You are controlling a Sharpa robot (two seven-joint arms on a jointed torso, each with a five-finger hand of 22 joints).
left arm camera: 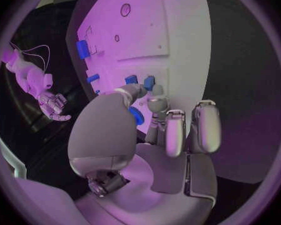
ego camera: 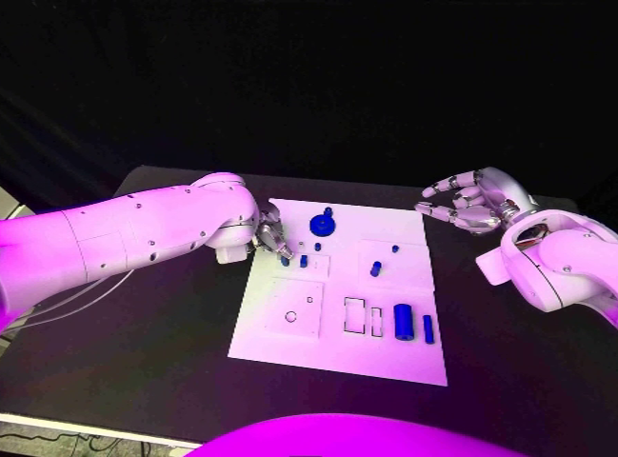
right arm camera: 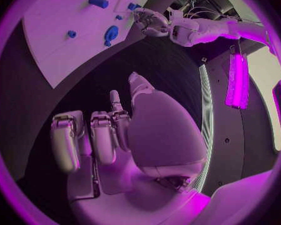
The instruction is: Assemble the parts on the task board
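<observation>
Two robot hands are over the black table (ego camera: 144,333). The left robot hand (ego camera: 270,238) is at the left edge of the white task board (ego camera: 339,347), its fingers curled close to a small blue part (ego camera: 303,260). I cannot tell if it holds anything. Its wrist view shows a blue part (left arm camera: 138,116) right under the fingers (left arm camera: 158,104). The right robot hand (ego camera: 463,202) hangs beyond the board's far right corner, fingertips nearly together, holding nothing. A round blue part (ego camera: 321,225) lies at the far edge, and a blue cylinder (ego camera: 405,322) lies nearer.
</observation>
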